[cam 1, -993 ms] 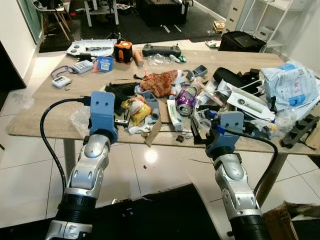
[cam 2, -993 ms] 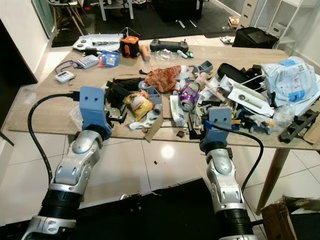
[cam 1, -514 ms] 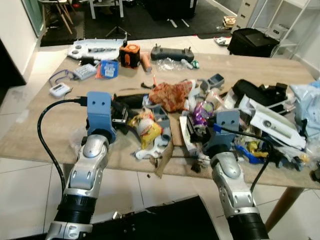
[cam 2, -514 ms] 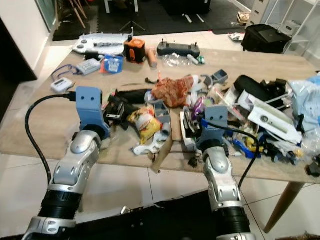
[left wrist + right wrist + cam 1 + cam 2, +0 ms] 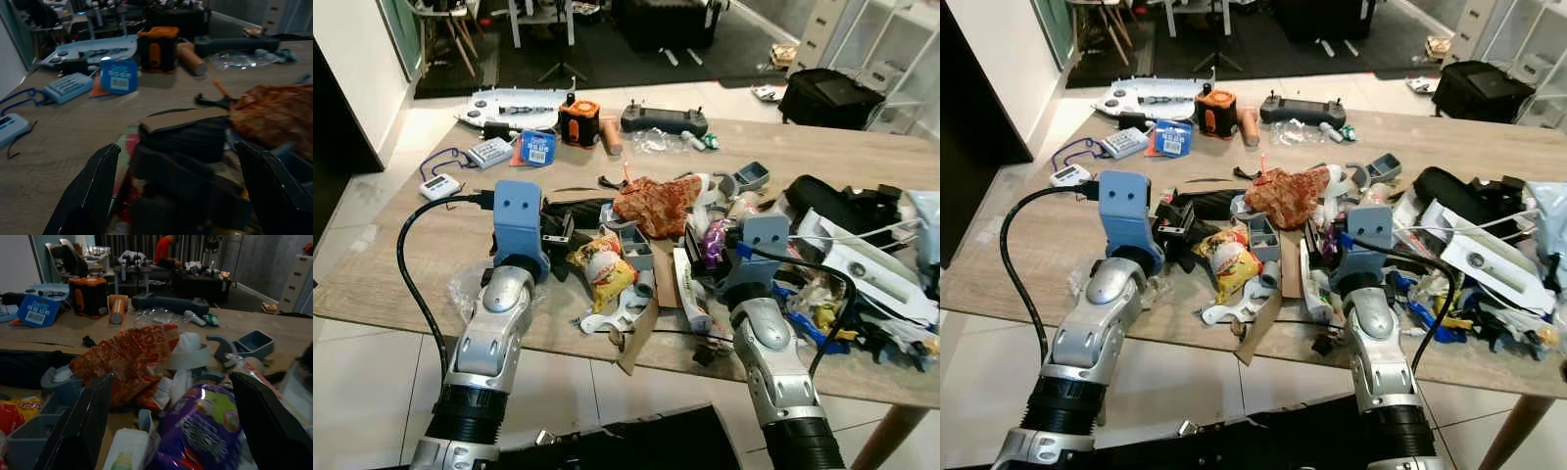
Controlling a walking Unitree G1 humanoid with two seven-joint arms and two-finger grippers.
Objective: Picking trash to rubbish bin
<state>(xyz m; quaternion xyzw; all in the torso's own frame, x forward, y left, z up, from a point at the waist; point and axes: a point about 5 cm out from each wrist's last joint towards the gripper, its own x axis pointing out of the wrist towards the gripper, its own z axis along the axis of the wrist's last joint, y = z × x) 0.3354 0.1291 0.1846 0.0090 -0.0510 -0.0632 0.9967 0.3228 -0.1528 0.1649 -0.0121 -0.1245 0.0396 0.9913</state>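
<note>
Right wrist view: the purple can (image 5: 200, 428) sits between the spread fingers (image 5: 80, 431) of the right gripper (image 5: 168, 431).
Compared with 2 seconds back, the head views show the cluttered table (image 5: 401, 264) nearer and both arms reaching further over it, so the approach looks nearly done. The left gripper (image 5: 181, 196), also spread apart, straddles a black item (image 5: 186, 139) beside the yellow wrapper (image 5: 607, 264). Neither has clamped on anything yet; a closing grasp on the can seems next.

Head views are bright, evenly lit and sharp. Wrist views are dim, with the near fingers (image 5: 93, 196) blurred.
</note>
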